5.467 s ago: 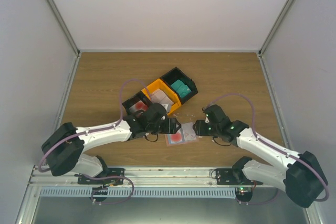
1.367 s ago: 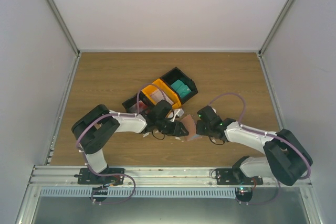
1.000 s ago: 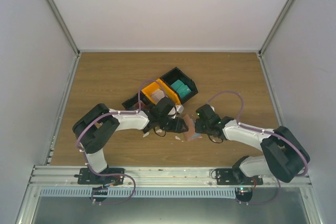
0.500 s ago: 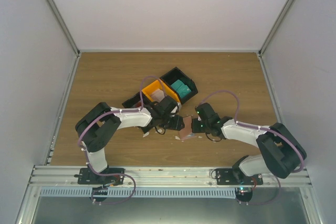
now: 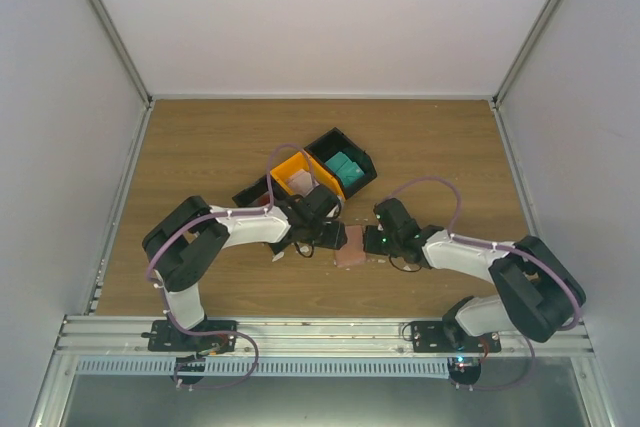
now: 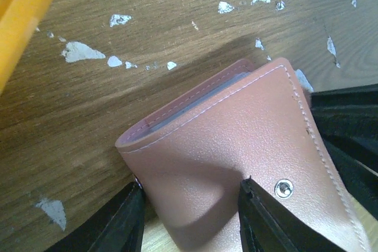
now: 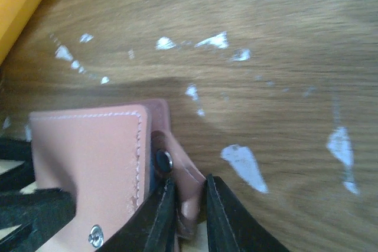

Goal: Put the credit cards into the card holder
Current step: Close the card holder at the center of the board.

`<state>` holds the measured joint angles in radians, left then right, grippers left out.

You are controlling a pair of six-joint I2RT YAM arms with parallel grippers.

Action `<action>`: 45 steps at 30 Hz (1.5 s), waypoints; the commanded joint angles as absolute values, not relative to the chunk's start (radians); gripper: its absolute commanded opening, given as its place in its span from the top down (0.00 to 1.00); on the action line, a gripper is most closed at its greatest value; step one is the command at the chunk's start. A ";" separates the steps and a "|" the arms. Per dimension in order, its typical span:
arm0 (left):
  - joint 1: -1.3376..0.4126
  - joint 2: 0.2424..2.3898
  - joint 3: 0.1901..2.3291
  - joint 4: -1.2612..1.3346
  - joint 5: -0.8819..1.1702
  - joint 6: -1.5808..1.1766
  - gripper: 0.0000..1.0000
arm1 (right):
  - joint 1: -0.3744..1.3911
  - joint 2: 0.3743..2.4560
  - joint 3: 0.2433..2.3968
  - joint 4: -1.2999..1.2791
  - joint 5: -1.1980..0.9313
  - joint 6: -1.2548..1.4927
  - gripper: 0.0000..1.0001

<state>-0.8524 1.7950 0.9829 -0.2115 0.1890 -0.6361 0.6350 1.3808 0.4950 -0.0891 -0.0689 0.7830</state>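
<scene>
The right claw (image 7: 188, 202) is narrow and pinches the snap tab (image 7: 184, 178) of the holder (image 7: 88, 151). The left claw (image 6: 190, 190) stands half wide over the holder's other end, one finger on the cover (whether it really clamps, I cannot tell). The holder lies folded shut on the tabletop (image 5: 200, 147) between both claws, among white scraps (image 6: 80, 51). Teal cards (image 5: 345, 165) and pale cards (image 5: 300, 183) lie in the bins (image 5: 355, 150) behind. I judge most work is done: what is left is to close the snap tab. Whether any card is inside already is hidden.
</scene>
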 commanded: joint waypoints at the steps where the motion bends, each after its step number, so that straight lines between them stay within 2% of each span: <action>1: -0.872 1.866 0.947 -0.359 0.097 -0.635 0.56 | 0.635 1.377 0.471 -0.205 0.079 0.867 0.81; 9: -0.874 1.878 0.935 -0.379 0.068 -0.624 0.60 | 0.635 1.374 0.513 -0.326 0.207 0.868 0.78; 13: -0.874 1.878 0.947 -0.379 0.072 -0.621 0.61 | 0.635 1.332 0.532 -0.381 0.237 0.866 0.73; 19: -0.874 1.878 0.960 -0.377 0.080 -0.613 0.60 | 0.633 1.247 0.548 -0.406 0.160 0.820 0.57; 23: -0.874 1.875 0.958 -0.372 0.083 -0.606 0.59 | 0.631 1.256 0.565 -0.383 0.085 0.804 0.55; 26: -0.874 1.874 0.953 -0.365 0.088 -0.602 0.59 | 0.628 1.276 0.580 -0.375 0.084 0.808 0.59; 31: -0.874 1.872 0.948 -0.357 0.094 -0.597 0.59 | 0.622 1.283 0.597 -0.351 0.083 0.807 0.71; 36: -0.874 1.871 0.946 -0.352 0.098 -0.596 0.59 | 0.614 1.281 0.608 -0.358 0.087 0.808 0.73; 45: -0.874 1.876 0.946 -0.347 0.105 -0.599 0.60 | 0.593 1.265 0.588 -0.333 0.037 0.802 0.97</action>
<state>-0.8700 1.8023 0.9985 -0.2390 0.1326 -0.6155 0.6098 1.2770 0.5884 -0.3641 0.0677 0.8028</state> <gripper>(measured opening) 0.404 0.056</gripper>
